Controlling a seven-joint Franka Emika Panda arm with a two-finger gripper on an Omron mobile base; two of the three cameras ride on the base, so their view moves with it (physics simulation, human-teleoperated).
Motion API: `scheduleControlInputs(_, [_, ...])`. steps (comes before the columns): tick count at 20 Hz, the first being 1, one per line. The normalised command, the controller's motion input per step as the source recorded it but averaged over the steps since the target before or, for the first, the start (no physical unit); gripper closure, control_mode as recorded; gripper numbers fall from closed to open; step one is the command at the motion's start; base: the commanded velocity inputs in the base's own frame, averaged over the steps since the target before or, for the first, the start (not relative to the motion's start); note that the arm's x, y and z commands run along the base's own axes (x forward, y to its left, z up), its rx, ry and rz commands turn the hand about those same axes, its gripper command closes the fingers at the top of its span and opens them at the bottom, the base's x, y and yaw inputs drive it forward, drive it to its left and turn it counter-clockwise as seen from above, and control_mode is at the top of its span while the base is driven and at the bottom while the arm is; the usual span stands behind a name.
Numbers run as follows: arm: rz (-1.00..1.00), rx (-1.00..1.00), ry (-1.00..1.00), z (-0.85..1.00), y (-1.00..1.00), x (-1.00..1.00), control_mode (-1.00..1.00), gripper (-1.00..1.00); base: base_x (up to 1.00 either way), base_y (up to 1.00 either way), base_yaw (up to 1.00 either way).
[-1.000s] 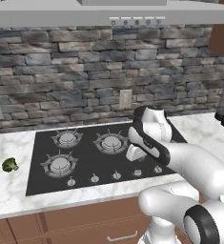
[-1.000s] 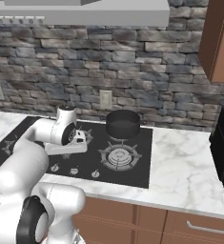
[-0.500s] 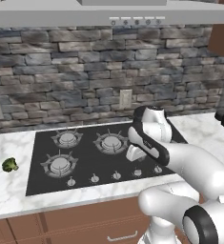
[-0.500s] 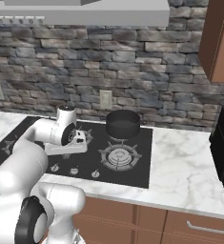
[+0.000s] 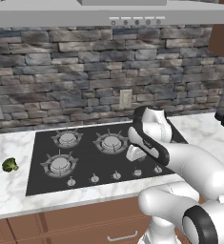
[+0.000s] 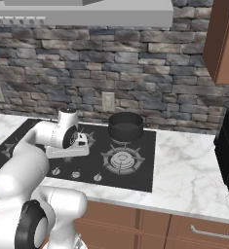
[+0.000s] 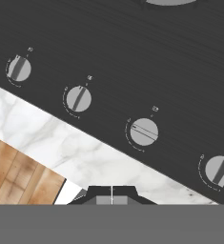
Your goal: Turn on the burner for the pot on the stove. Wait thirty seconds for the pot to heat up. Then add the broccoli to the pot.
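Pot (image 6: 126, 126) in right view, broccoli (image 5: 9, 165) left

One pot (image 6: 126, 126) is sitting on one stove (image 6: 145, 165). Four burners are showing on it, among them the front right one (image 6: 123, 160) and the back left one (image 5: 67, 138). Five knobs are lining the front edge, running from the leftmost (image 5: 71, 181) to the rightmost (image 5: 157, 169). One broccoli floret (image 5: 9, 165) is lying on the counter (image 5: 8, 190). One wall outlet (image 5: 126, 99) is showing behind the stove.
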Motion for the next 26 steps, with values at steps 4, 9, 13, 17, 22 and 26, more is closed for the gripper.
scheduleControlInputs(4, [0.00,0.00,0.00,0.00,0.00,0.00,-1.00,1.00,0.00,0.00,0.00])
scheduleControlInputs(9, [0.00,0.00,0.00,0.00,0.00,0.00,-1.00,1.00,0.00,0.00,0.00])
scheduleControlInputs(13, [0.00,0.00,0.00,0.00,0.00,0.00,-1.00,1.00,0.00,0.00,0.00])
scheduleControlInputs(17, [0.00,0.00,0.00,0.00,0.00,0.00,-1.00,1.00,0.00,0.00,0.00])
scheduleControlInputs(22, [0.00,0.00,0.00,0.00,0.00,0.00,-1.00,1.00,0.00,0.00,0.00])
scheduleControlInputs(26, [0.00,0.00,0.00,0.00,0.00,0.00,-1.00,1.00,0.00,0.00,0.00])
